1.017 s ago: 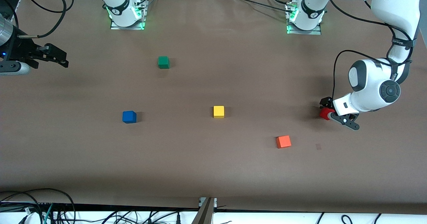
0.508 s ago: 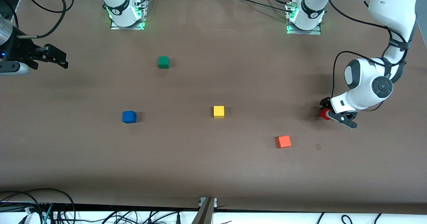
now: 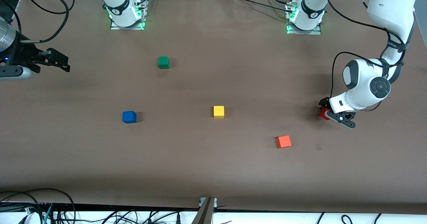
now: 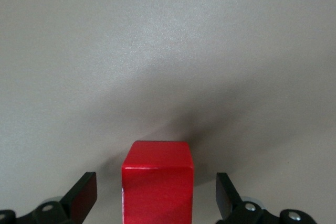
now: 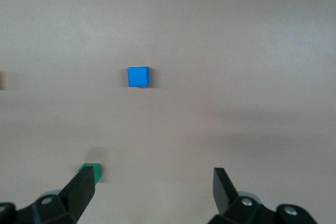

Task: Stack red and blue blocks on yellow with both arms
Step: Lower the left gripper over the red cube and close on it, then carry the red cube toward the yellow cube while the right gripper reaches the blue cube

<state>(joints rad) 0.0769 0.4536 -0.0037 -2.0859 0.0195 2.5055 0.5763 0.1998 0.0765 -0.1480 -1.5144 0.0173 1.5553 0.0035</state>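
Note:
The red block (image 3: 322, 114) lies on the table near the left arm's end. My left gripper (image 3: 331, 112) is down around it, open, with a gap on each side. In the left wrist view the red block (image 4: 157, 184) stands between the two black fingers (image 4: 84, 195). The blue block (image 3: 129, 116) and the yellow cube (image 3: 219, 111) lie apart in the middle strip of the table. My right gripper (image 3: 63, 62) is open and empty, up over the right arm's end of the table. Its wrist view shows the blue block (image 5: 138, 76) farther off.
A green cube (image 3: 163, 62) lies nearer the robot bases; it also shows in the right wrist view (image 5: 95, 170), half hidden by a finger. An orange cube (image 3: 283, 141) lies between the yellow cube and the red block, nearer the front camera. Cables run along the table's front edge.
The left arm's wrist has drawn in toward the red block, with the gripper staying open around it. The right gripper has shifted slightly.

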